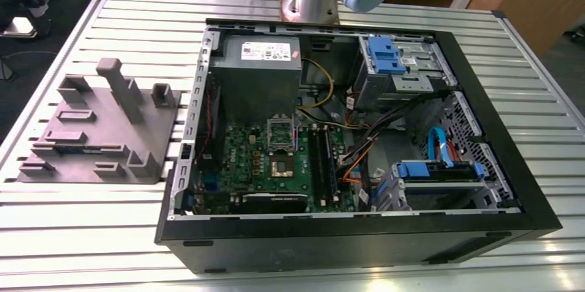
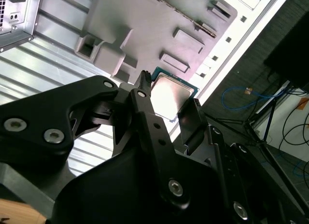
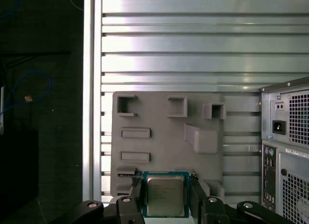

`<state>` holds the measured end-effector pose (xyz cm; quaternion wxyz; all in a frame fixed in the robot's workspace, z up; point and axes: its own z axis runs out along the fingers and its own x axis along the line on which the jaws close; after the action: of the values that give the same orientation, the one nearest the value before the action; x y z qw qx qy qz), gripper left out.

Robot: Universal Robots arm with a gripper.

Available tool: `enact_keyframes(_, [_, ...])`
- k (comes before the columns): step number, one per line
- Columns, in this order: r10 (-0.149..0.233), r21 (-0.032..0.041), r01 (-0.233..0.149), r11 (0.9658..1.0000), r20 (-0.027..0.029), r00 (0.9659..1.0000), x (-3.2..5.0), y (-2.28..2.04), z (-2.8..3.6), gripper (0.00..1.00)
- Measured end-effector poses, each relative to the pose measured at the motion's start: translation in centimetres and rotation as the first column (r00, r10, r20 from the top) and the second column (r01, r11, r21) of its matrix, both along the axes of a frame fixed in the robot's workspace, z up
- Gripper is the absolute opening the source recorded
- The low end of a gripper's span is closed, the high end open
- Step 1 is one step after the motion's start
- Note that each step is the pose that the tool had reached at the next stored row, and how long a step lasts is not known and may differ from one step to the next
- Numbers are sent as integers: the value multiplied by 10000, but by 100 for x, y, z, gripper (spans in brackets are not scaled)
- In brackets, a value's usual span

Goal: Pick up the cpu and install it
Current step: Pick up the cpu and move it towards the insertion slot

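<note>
The gripper clamps the cpu by two opposite edges, held clear above the grey parts tray, with the computer case alongside.

Robotics lab: slotted aluminium bench, opened computer case, floor cables.

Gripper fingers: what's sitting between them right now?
The cpu, flanked on two sides by the fingers, in both wrist views. The grey holder block shows behind it.
</note>
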<state>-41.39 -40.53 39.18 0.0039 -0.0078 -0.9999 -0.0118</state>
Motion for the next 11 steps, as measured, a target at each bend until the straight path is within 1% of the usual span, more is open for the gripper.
enact_keyframes(11, [0,-1,0,10000,0,10000,31,0,1,47])
